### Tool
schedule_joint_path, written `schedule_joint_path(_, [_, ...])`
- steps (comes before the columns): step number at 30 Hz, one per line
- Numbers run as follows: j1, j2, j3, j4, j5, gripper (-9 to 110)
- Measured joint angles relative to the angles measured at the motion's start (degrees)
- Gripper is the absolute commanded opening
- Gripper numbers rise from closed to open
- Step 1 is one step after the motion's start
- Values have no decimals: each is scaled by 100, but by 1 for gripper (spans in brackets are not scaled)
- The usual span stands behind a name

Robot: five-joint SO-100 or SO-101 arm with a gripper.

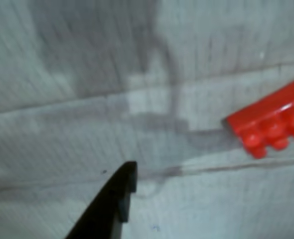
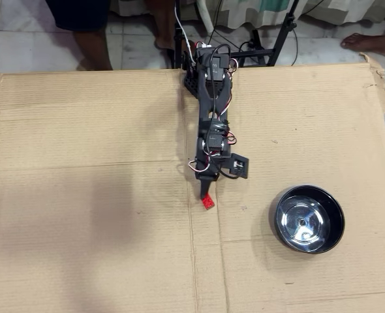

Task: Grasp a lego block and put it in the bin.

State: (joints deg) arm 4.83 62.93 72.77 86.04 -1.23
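Observation:
The lego block (image 1: 274, 122), a bright red studded brick, lies flat on the cardboard at the right edge of the wrist view. One black finger (image 1: 114, 204) of my gripper rises from the bottom left of that view, well apart from the brick; the other finger is out of frame. In the overhead view my gripper (image 2: 209, 190) hangs just above the lego block (image 2: 208, 201), pointing toward the near edge, open and holding nothing. The bin (image 2: 308, 219), a round black bowl with a shiny steel inside, stands to the right of the brick.
A large cardboard sheet (image 2: 88, 195) covers the table, with a crease running down from the brick. The arm's base (image 2: 205, 62) sits at the far edge. People's legs and feet (image 2: 372, 40) show beyond the cardboard.

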Motion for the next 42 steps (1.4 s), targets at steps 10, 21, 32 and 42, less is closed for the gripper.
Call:
schedule_joint_path(10, [-18,-694,-18,-1397,62,42])
schedule_joint_path(21, [-9,-756,9,-1538,712,25])
schedule_joint_path(32, [35,-773,18,-1837,694,11])
schedule_joint_path(42, [44,-773,18,-2013,686,9])
